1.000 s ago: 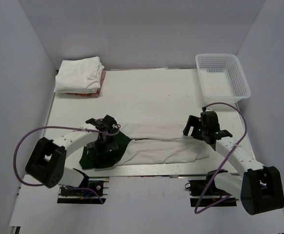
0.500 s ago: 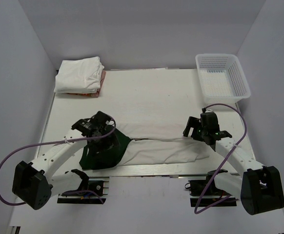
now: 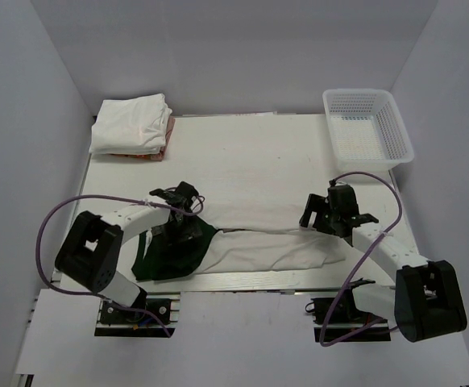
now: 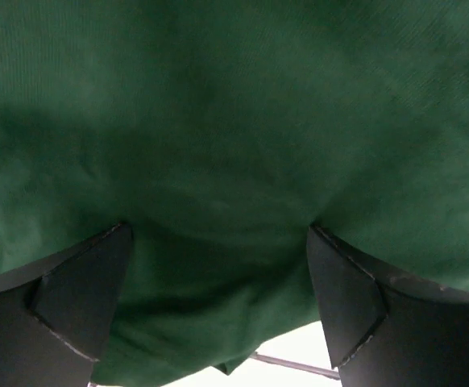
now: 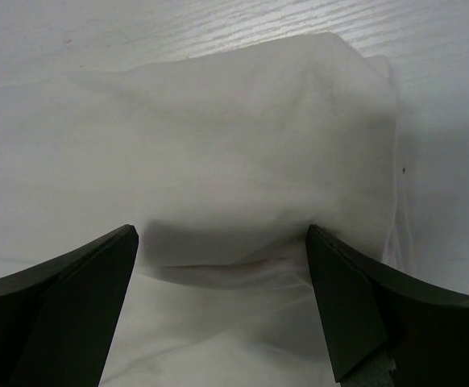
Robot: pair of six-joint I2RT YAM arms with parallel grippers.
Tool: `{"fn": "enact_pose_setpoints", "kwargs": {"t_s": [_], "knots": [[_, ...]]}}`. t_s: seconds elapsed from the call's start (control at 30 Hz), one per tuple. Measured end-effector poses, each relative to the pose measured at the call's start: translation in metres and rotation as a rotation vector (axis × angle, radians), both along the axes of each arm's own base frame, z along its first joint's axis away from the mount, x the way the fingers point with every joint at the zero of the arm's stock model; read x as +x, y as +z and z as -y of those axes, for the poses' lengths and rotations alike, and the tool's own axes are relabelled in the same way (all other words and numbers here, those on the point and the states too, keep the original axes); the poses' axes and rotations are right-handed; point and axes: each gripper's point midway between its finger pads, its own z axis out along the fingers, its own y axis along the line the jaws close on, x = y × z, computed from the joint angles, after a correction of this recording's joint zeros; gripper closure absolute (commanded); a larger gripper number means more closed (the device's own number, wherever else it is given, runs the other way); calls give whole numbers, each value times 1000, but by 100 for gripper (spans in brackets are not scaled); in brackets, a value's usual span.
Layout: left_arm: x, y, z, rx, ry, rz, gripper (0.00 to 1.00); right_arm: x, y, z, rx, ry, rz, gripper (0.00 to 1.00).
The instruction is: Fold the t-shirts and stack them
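The setup stands in a small booth with plain pale grey walls [image 3: 234,48] on three sides and a white worktop [image 3: 251,157]; the right wrist view shows a fine streaked grain on its surface. A metal rail [image 3: 242,282] runs along the near edge, just in front of the arm bases. In the far left corner sits a stack of folded white t-shirts [image 3: 130,122], with an orange-pink one [image 3: 142,155] showing at the bottom of the pile. In the far right corner is a white plastic lattice basket [image 3: 401,137], well apart from the stack. The cream-white t-shirt [image 3: 259,250] lies along the near edge of the worktop as a long, flattened band. Its dark green sleeve [image 3: 170,256] spreads out at the left end, and its pale right end is folded into a blunt corner. The left end effector [image 4: 218,228] hangs close over the green sleeve with its jaws spread wide and nothing gripped; green cloth fills almost all of its wrist view. The right end effector [image 5: 221,231] hovers over the right end of the shirt, its jaws also wide apart and empty, with the white fold lying between them. A purple cable [image 3: 57,222] loops from each arm.
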Motion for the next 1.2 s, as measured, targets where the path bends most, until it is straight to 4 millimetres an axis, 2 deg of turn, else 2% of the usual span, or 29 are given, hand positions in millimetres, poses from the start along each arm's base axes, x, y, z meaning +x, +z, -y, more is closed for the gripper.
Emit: {"fn": "enact_pose_setpoints", "kwargs": {"t_s": [0.13,0.17,0.27,0.33,0.43,0.53,0.6,0.63,0.8,0.87,1.03,1.1,1.2], "knots": [[21,-6,13,-3,-8,-18,0,0,-12,-6,12,15,-38,10],[31,-6,18,0,-14,-16,0,2,-11,-8,22,19,-29,10],[78,-6,40,14,-43,5,0,8,-12,-16,47,34,-4,10],[128,-3,63,6,-70,59,0,8,-11,-24,71,52,20,10],[222,2,97,29,-119,199,0,-3,-10,-40,110,99,37,10],[329,10,134,5,-167,414,0,-26,-8,-61,163,168,25,10],[391,16,162,-81,-219,594,0,-48,-6,-78,203,242,-3,10],[407,19,174,-130,-251,659,0,-59,-6,-87,223,284,-23,10],[447,32,216,-391,-358,880,0,-139,-4,-138,305,617,-142,10],[455,37,236,-482,-390,941,0,-160,-5,-153,308,734,-160,10],[452,44,270,-619,-447,1044,0,-196,-1,-182,248,976,-179,10],[450,43,277,-635,-458,1059,0,-209,-2,-181,219,1033,-208,10],[450,46,281,-654,-469,1077,0,-213,-1,-174,157,1043,-218,10]]}}
